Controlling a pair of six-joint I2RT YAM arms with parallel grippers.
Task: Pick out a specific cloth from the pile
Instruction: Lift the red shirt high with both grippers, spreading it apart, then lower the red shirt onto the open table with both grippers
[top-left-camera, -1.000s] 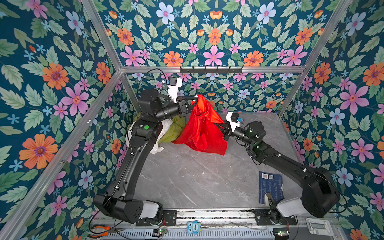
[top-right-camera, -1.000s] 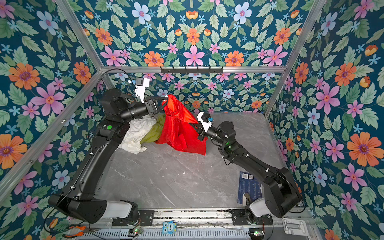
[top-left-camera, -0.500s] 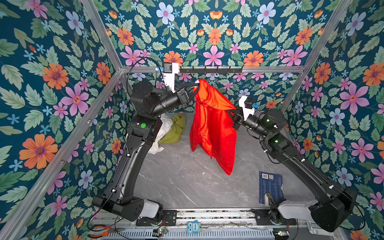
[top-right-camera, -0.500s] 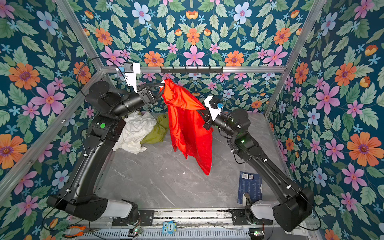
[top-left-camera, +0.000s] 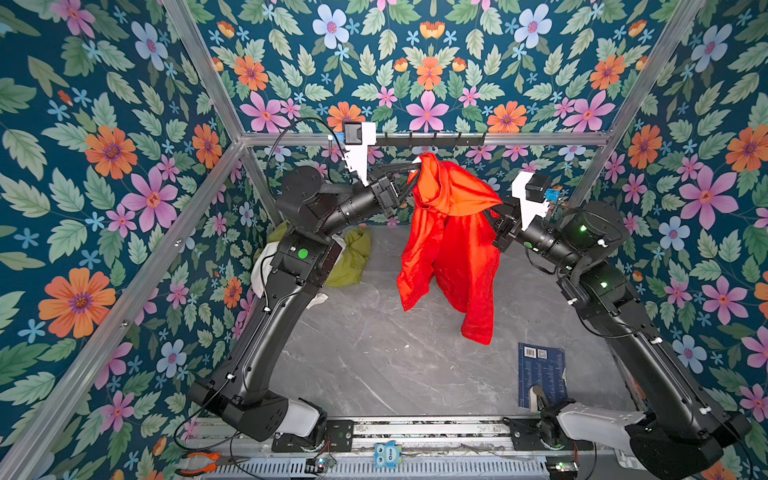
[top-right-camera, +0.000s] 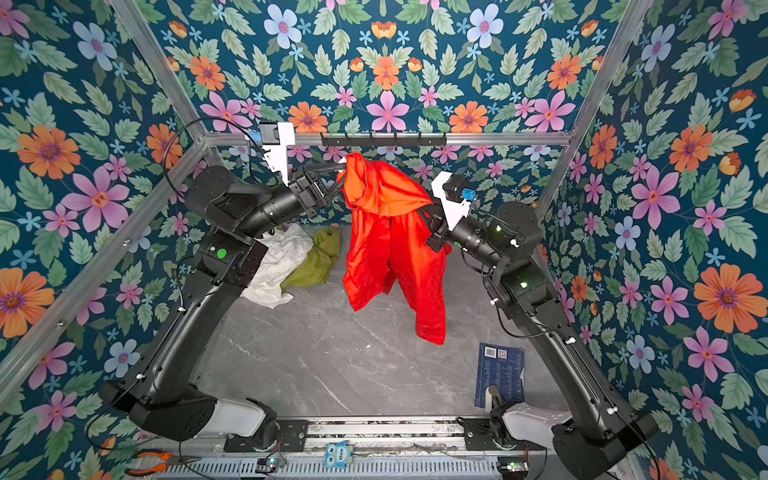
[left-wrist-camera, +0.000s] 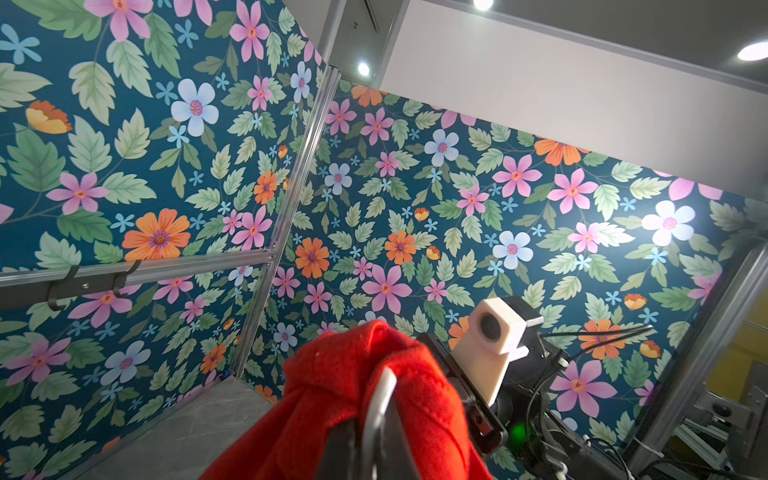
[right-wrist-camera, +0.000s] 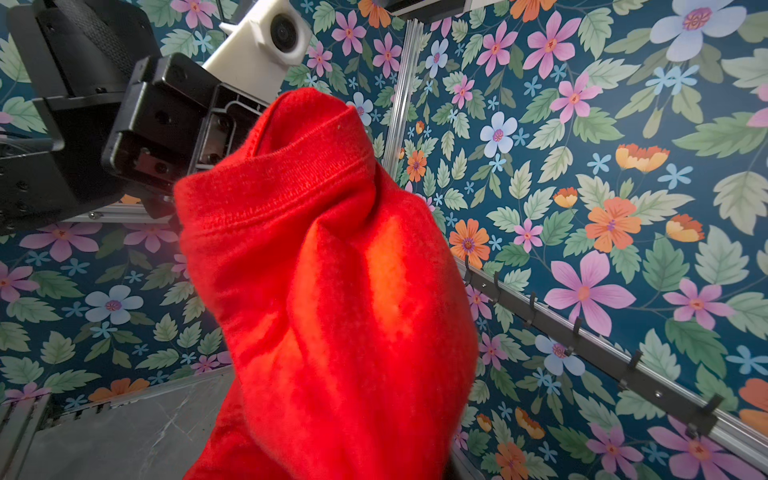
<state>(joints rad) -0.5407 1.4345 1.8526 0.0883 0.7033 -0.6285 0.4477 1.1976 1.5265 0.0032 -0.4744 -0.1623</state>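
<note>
The bright red cloth (top-left-camera: 449, 249) (top-right-camera: 390, 257) hangs in the air between my two grippers, its lower end well above the grey floor. My left gripper (top-left-camera: 417, 166) (top-right-camera: 343, 168) is shut on its top edge, near the hook rail. The left wrist view shows the cloth (left-wrist-camera: 332, 415) bunched round my left gripper (left-wrist-camera: 376, 409). My right gripper (top-left-camera: 492, 212) (top-right-camera: 422, 212) is shut on a lower fold at the cloth's right side. In the right wrist view the cloth (right-wrist-camera: 332, 291) hides those jaws. The pile, a white fabric (top-right-camera: 282, 257) and an olive-green one (top-right-camera: 320, 257), lies on the floor behind my left arm.
A black hook rail (top-left-camera: 432, 139) (top-right-camera: 382, 139) runs along the back frame just above the cloth. A blue book (top-left-camera: 540, 374) (top-right-camera: 500, 374) lies on the floor at the front right. Orange-handled pliers (top-left-camera: 199, 461) lie by the front rail. Floral walls close in three sides.
Both arms have lifted the red cloth up off the pile. It now hangs free instead of resting on the floor, and the right gripper has risen and drawn to the right.
</note>
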